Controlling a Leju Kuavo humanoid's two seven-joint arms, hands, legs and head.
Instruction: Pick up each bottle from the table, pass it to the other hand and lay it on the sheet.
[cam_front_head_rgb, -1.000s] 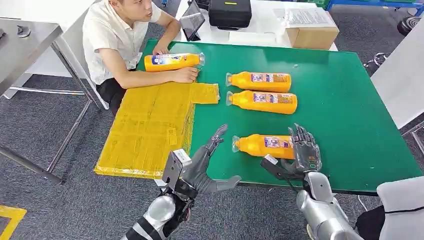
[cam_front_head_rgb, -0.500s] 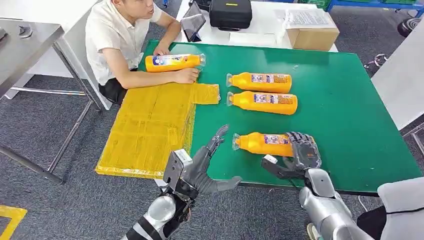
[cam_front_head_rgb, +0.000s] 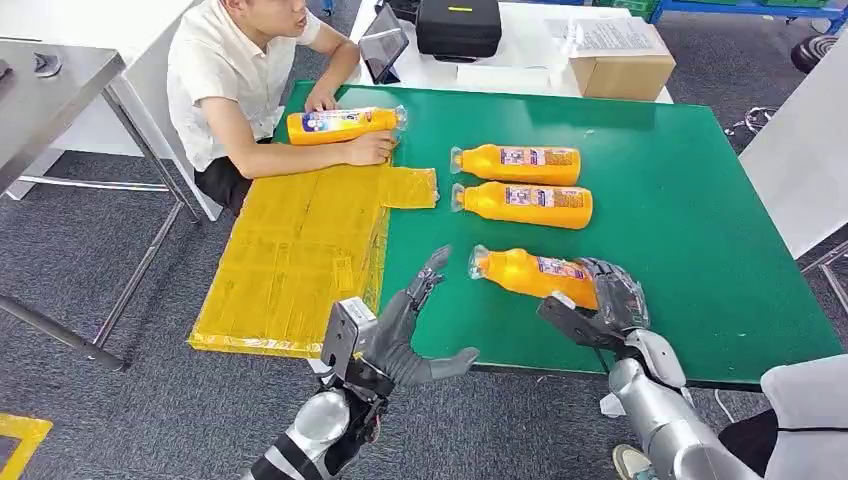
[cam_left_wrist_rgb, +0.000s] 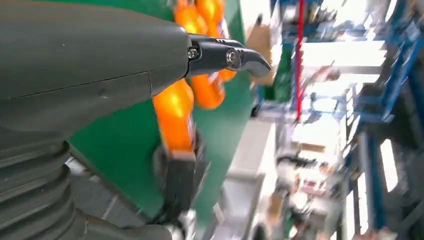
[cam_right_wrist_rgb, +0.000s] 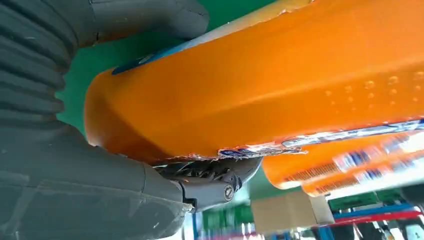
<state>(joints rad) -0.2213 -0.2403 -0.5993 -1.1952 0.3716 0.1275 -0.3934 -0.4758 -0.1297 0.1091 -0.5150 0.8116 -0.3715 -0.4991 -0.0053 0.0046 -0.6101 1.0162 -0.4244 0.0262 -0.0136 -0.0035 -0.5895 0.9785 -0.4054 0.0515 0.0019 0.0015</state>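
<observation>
My right hand (cam_front_head_rgb: 612, 300) grips the nearest bottle (cam_front_head_rgb: 530, 273) by its base, cap toward my left hand (cam_front_head_rgb: 405, 335), whose fingers are spread empty over the bench (cam_front_head_rgb: 690, 230) edge, ready for handoff.

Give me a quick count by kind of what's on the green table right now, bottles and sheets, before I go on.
Orange bottles: 4, one held by the right robot hand at, two lying side by side at and, one by the person's hand at
Yellow sheet: 1
Total: 5
</observation>
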